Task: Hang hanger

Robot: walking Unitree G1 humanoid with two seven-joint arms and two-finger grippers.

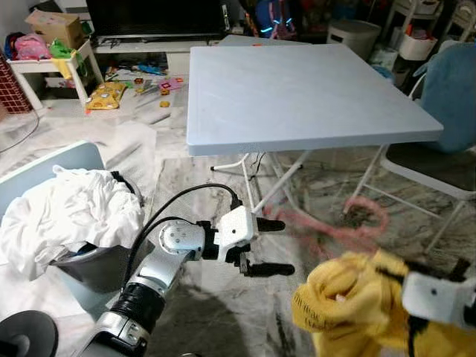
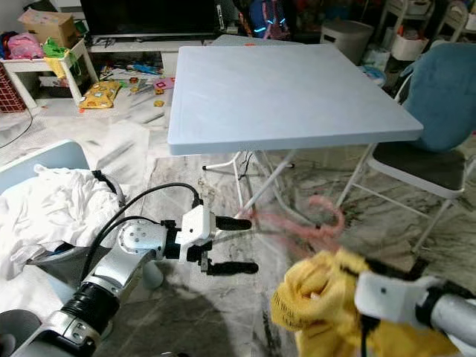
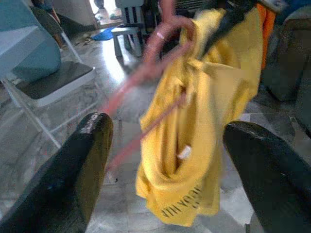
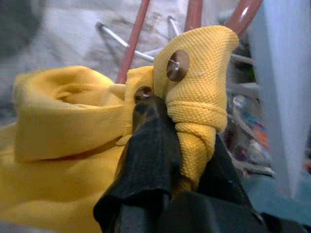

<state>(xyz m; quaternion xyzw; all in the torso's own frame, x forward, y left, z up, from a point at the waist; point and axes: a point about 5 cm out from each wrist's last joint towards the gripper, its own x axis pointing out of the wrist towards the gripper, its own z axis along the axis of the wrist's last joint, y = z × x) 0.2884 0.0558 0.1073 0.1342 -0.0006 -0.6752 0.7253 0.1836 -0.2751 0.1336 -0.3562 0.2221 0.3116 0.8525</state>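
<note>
Right wrist view: your right claw is pinching the yellow shirt at its buttoned placket.
Pink hanger: blurring, threading the shirt, ahead of your open left claw.

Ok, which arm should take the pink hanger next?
Probably left. The left end effector is open and faces the pink hanger, which is blurred. The right end effector is shut on the yellow shirt.
</note>
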